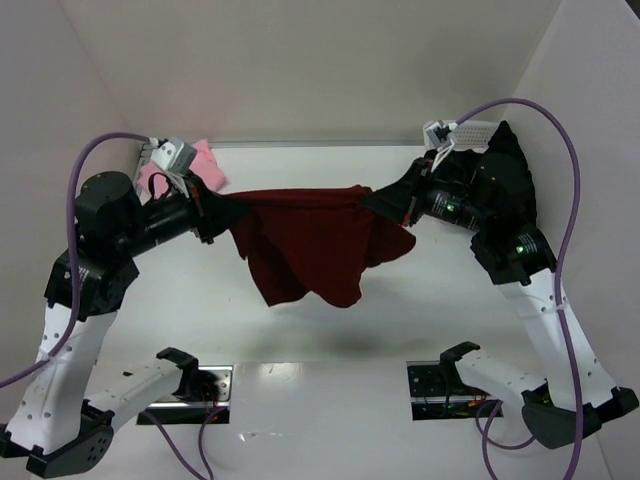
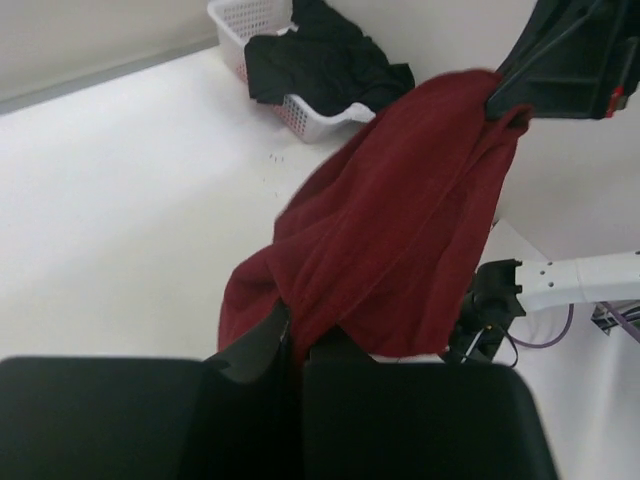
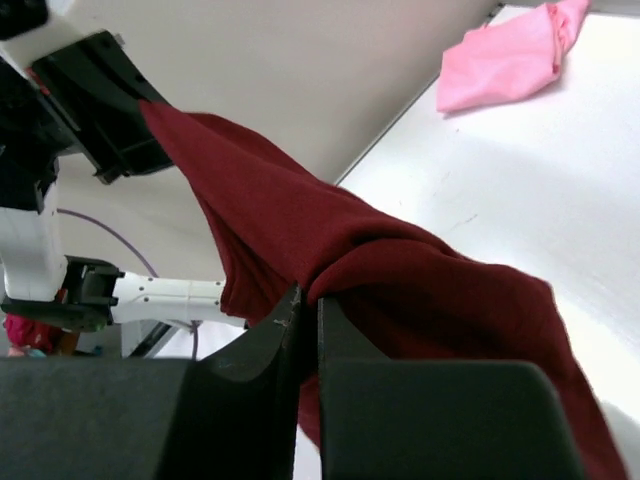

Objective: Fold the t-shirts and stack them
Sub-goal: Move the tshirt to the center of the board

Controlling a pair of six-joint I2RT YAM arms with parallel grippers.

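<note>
Pink t-shirt [image 1: 207, 163] is seen far left on the table [image 1: 185, 300]. Maroon t-shirt [image 1: 312, 243] is held stretched mid-air, left edge pinched by left gripper [image 1: 213, 214], right edge by right gripper [image 1: 376, 200]. Black t-shirt [image 1: 508, 160] is draped over basket [image 1: 468, 131], far right.

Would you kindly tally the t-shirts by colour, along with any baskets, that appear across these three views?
maroon t-shirt: 1
pink t-shirt: 1
black t-shirt: 1
white mesh basket: 1
Total: 4 things, 3 of them t-shirts
</note>
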